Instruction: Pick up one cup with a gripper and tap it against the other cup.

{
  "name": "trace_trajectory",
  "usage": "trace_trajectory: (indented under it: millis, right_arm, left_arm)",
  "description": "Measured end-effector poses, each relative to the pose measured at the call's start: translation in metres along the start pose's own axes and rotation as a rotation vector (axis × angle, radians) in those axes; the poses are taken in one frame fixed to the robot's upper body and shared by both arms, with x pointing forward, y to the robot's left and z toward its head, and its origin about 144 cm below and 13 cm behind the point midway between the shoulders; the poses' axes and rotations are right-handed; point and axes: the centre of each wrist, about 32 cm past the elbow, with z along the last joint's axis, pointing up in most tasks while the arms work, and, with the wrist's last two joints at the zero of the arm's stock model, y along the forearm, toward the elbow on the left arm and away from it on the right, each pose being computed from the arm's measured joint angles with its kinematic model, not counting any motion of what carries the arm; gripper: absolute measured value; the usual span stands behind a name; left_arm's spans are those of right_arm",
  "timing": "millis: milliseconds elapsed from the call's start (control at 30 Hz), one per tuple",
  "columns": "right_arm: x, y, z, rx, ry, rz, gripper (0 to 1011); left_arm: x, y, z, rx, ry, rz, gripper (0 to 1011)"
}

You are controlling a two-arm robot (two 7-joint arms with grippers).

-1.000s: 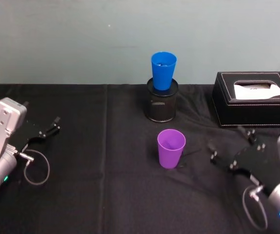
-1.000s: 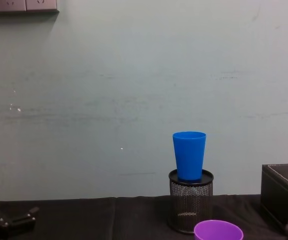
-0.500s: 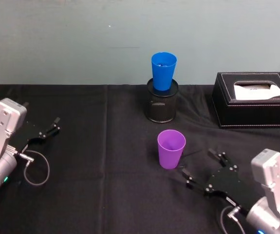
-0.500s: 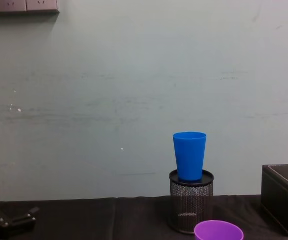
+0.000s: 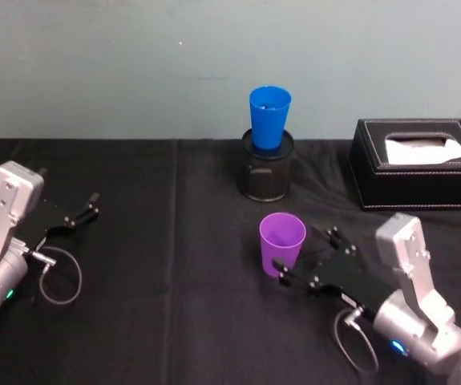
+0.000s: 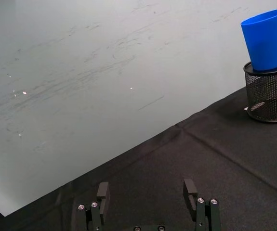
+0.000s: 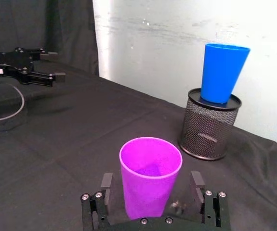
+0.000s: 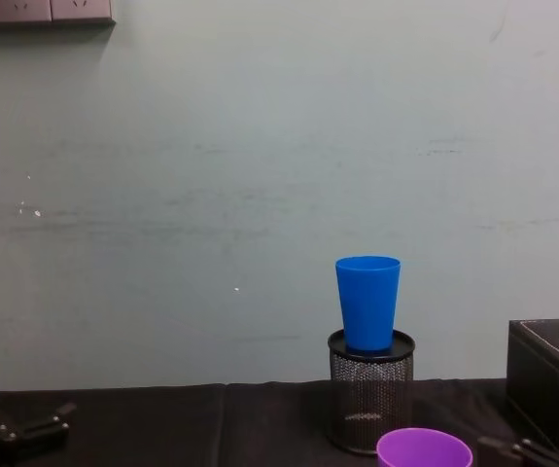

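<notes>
Smooth tapered purple tumbler (image 5: 282,243) stands between the low right gripper's (image 5: 304,250) spread flat fingers (image 7: 196,182) (seemingly untouched, nothing gripped), blue tumbler (image 5: 269,116) beyond it on a wire-mesh pen holder (image 5: 267,175); left gripper (image 5: 82,210) idles agape.

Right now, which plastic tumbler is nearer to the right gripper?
The purple plastic tumbler, just before the right gripper; the blue plastic tumbler sits farther off on the black wire-mesh holder.
</notes>
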Motion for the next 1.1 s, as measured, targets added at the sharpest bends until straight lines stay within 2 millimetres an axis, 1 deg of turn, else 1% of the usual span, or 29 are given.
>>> trace_trajectory:
  millis: [33,333,600,900,1000,1033,1100]
  right_arm:
    - [0.002,0.006,0.000,0.002,-0.001,0.004,1000]
    - [0.006,0.029,-0.004,-0.001,0.010,0.019,1002]
    - [0.006,0.042,-0.009,0.022,0.019,0.023,1002]
    - [0.006,0.043,-0.009,0.026,0.017,0.022,995]
    - [0.006,0.042,-0.009,0.025,0.017,0.023,964]
    - [0.006,0.042,-0.009,0.025,0.017,0.023,927]
    - [0.006,0.042,-0.008,0.025,0.017,0.023,891]
  left_arm:
    - [0.000,0.000,0.000,0.000,0.000,0.000,1000]
    - [0.000,0.000,0.000,0.000,0.000,0.000,1000]
    - [0.000,0.000,0.000,0.000,0.000,0.000,1000]
    - [0.000,0.000,0.000,0.000,0.000,0.000,1000]
    - [0.000,0.000,0.000,0.000,0.000,0.000,1000]
    - [0.000,0.000,0.000,0.000,0.000,0.000,1000]
    - [0.000,0.000,0.000,0.000,0.000,0.000,1000]
